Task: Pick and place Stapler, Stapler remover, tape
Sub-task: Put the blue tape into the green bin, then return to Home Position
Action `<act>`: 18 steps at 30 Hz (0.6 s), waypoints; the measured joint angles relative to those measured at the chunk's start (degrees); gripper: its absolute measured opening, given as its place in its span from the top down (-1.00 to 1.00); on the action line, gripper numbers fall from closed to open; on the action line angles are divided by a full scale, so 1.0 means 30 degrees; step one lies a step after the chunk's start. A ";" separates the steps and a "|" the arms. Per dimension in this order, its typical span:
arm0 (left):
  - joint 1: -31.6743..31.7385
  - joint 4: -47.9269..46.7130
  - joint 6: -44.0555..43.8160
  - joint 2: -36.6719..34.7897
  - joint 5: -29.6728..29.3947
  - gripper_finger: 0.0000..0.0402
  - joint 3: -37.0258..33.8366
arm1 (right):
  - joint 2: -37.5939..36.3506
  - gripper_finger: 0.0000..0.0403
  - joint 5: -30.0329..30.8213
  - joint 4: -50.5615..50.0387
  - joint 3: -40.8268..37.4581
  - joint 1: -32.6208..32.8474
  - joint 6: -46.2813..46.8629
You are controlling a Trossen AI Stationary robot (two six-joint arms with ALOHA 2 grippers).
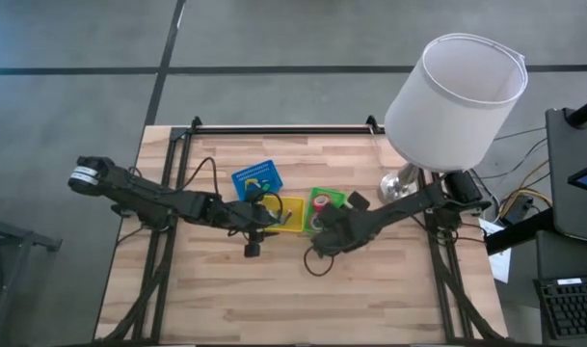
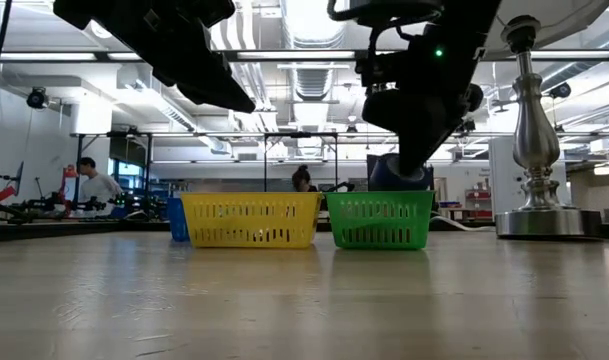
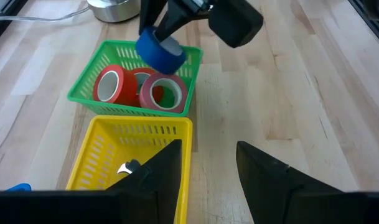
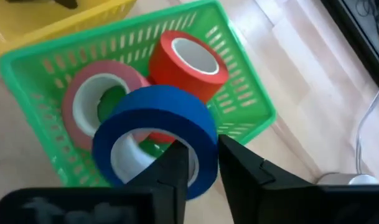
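Observation:
My right gripper (image 4: 201, 149) is shut on the blue tape roll (image 4: 155, 134) and holds it over the green bin (image 4: 251, 106). That bin holds three pink-red tape rolls (image 3: 111, 84) (image 3: 139, 78) (image 3: 163, 93), which lean on each other. My left gripper (image 3: 208, 152) is open and touches nothing. It hovers above the left end of the yellow bin (image 3: 136, 134). A small white object (image 3: 127, 168) lies in the yellow bin; what it is cannot be told. No stapler is plainly recognisable. My right gripper pinches the wall of the blue roll (image 4: 205, 146), with one finger (image 4: 173, 168) in the centre hole and the other (image 4: 239, 174) outside. The roll is lifted clear and tilted, just above the green bin's rim (image 2: 381, 197), as the low view shows.
Three bins stand mid-table: the yellow bin (image 1: 288, 214) and the green bin (image 1: 324, 202) side by side, and a blue bin behind the yellow one. A lamp with a white shade (image 1: 457, 96) and a metal base (image 2: 544, 220) stands at the far right. The near half of the table (image 1: 303, 299) is bare wood.

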 joint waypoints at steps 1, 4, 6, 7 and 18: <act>0.0000 0.0000 0.0000 0.0000 0.0000 0.22 0.0000 | 0.0000 0.58 0.0009 0.0131 -0.0094 -0.0001 0.0042; 0.0000 0.0000 0.0000 0.0000 0.0000 0.22 -0.0007 | 0.0000 0.46 0.0038 0.0688 -0.0307 -0.0009 0.0009; 0.0000 0.0000 0.0000 0.0000 0.0000 0.22 -0.0007 | 0.0000 0.40 0.0165 0.0758 -0.0375 0.0006 0.0096; 0.0000 0.0000 0.0000 0.0000 0.0000 0.22 -0.0007 | 0.0000 0.37 0.0169 0.0768 -0.0375 0.0006 0.0096; -0.0197 -0.0015 0.0178 -0.0116 0.0004 0.22 0.0000 | -0.0147 0.23 0.0167 0.0764 0.0748 0.1030 -0.0306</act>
